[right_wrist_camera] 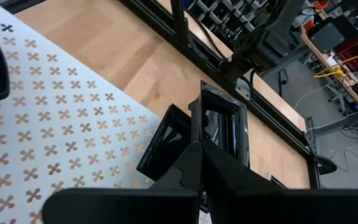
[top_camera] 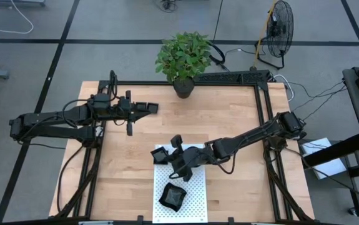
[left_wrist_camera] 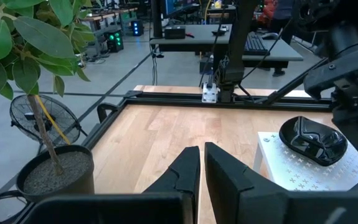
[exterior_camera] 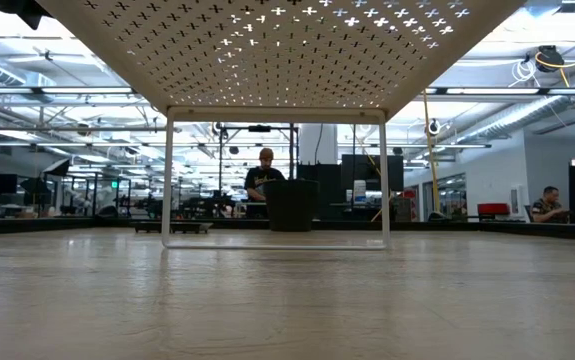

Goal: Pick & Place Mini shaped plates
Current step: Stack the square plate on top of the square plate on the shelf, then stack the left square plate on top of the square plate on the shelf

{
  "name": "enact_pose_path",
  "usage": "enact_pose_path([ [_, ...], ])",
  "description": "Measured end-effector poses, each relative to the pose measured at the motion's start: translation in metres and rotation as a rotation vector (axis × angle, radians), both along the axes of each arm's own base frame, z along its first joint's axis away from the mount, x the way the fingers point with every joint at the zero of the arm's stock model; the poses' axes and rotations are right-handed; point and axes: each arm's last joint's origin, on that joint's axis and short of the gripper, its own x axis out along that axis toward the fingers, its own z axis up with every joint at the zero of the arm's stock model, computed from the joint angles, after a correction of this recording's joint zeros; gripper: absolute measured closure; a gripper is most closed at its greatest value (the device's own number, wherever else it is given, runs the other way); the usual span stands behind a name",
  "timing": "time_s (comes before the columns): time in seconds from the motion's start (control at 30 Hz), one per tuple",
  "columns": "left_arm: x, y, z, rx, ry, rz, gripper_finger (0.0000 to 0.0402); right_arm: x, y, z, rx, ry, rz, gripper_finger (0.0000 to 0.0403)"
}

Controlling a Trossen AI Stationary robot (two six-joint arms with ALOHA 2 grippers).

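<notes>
One square plate (right_wrist_camera: 219, 124) clamped edge-on between the right gripper's (top_camera: 180, 164) closed fingers, at the far end of the white dotted mat (top_camera: 195, 194). Second plate (top_camera: 161, 154) lying just beneath, at that same far corner. Rounded plate (top_camera: 173, 196) resting toward the mat's near end. Left gripper (top_camera: 151, 107) pinched nearly together, holding nothing, well away from the mat. Risks: thin rim grip likely to slip; release here could land on the second plate.

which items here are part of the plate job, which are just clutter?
Job:
- square plate clamped in the right end effector
- rounded plate on the white dotted mat
- another plate at the mat's far edge

Clutter:
- potted plant
- floor fan
- idle left end effector
</notes>
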Motion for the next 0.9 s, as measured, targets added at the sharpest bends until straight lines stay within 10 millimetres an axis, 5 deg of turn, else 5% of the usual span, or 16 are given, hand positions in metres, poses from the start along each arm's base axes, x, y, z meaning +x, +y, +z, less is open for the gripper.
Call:
enact_pose_path([
  [0.4,0.0000,0.0000,0.0000,0.000,0.000,0.000,0.0371,-0.0008,0.0009,-0.0010,-0.001,0.012,0.007,0.0397],
  [0.9,-0.0001,0.0000,0.0001,0.000,0.000,0.000,0.0371,0.0010,0.0032,0.0028,0.095,-0.025,0.018,0.0328],
])
